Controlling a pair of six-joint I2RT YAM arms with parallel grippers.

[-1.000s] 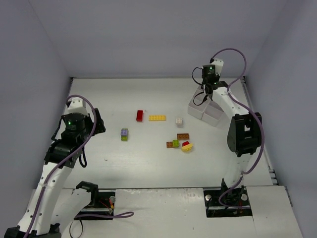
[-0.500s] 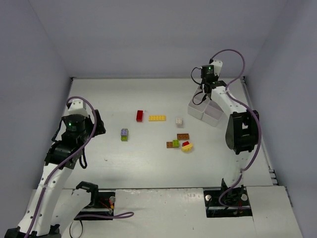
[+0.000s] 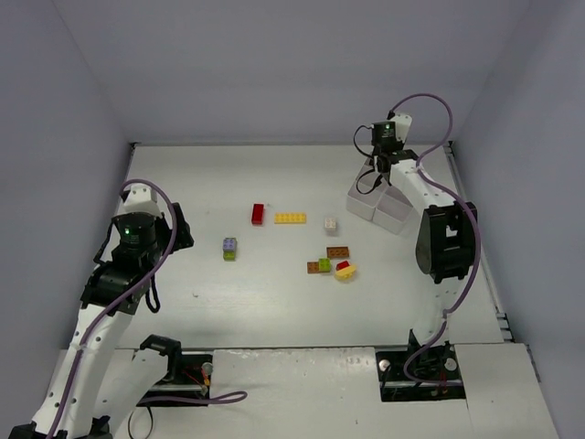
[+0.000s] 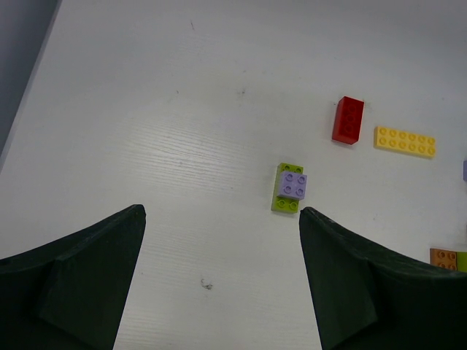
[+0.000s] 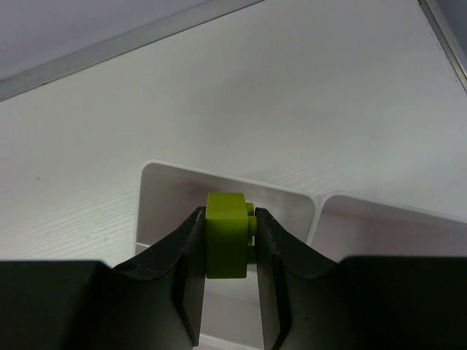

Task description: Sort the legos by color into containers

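Right fingers: clenched on a lime green brick, one pad flat on each side. The brick's studs face the finger on the right of the wrist view.
Lime green brick: pinched between the very tips of the right fingers and held over an open compartment. I cannot tell whether it touches the floor.
Tray: white, right beneath and ahead of the right fingers. Its rounded far wall curves just beyond the fingertips, and a second compartment opens off to their right.
Left fingers: released and spread wide, with nothing between them, hovering over the bench.
Lavender-on-lime stack: flat on the bench just ahead of the left fingers, near the tip of the finger on the right of the wrist view but apart from it.
Red brick: farther ahead of the left fingers than the stack, and off to the right.
Yellow plate: long and flat, just right of the red brick, not touching it.
Brown brick: at the right edge of the left wrist view, beside the right-hand finger, with a lime piece against it.
White brick: between the two sets of fingers, nearer the right ones, and near the tray without touching it.
Red-on-yellow pair: nearer the arm bases than the white brick.
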